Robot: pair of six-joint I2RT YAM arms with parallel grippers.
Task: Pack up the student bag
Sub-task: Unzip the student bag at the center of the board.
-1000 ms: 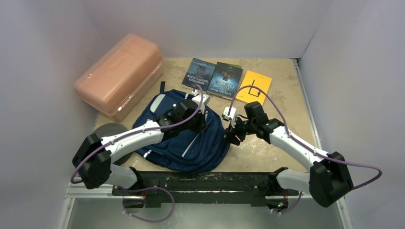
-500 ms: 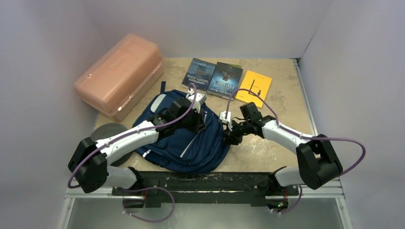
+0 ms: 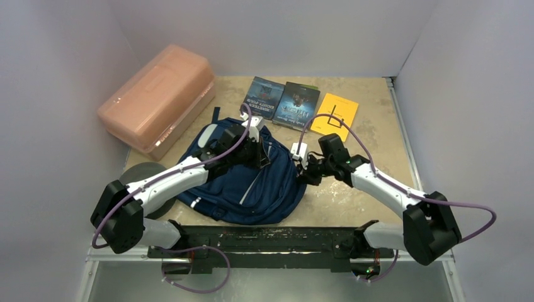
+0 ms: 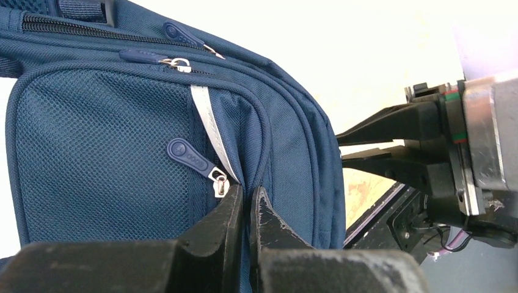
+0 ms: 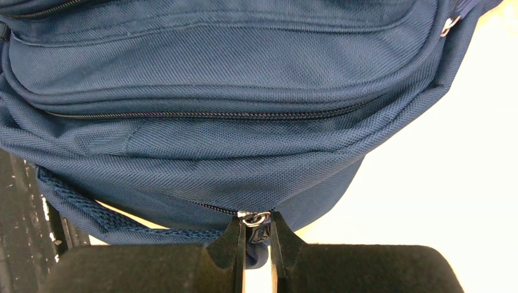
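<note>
The navy student bag (image 3: 242, 189) lies flat in the middle of the table, its zips closed. My left gripper (image 3: 257, 153) rests on its upper front. In the left wrist view this gripper (image 4: 247, 200) is shut on a fold of bag fabric (image 4: 287, 152), beside a blue zip pull (image 4: 190, 159) and a grey stripe (image 4: 207, 122). My right gripper (image 3: 305, 174) is at the bag's right edge. In the right wrist view its fingertips (image 5: 256, 223) are shut on a small zipper pull (image 5: 257, 232) at the end of a closed zip (image 5: 207, 207).
A salmon-pink plastic box (image 3: 157, 100) stands at the back left. Two dark books (image 3: 262, 97) (image 3: 296, 105) and a yellow booklet (image 3: 335, 114) lie behind the bag. A dark round disc (image 3: 140, 173) lies left of the bag. A black rail (image 3: 264, 242) runs along the near edge.
My right gripper has closed onto the zipper pull at the bag's right edge. The left gripper, still shut on the fabric, has barely moved.
</note>
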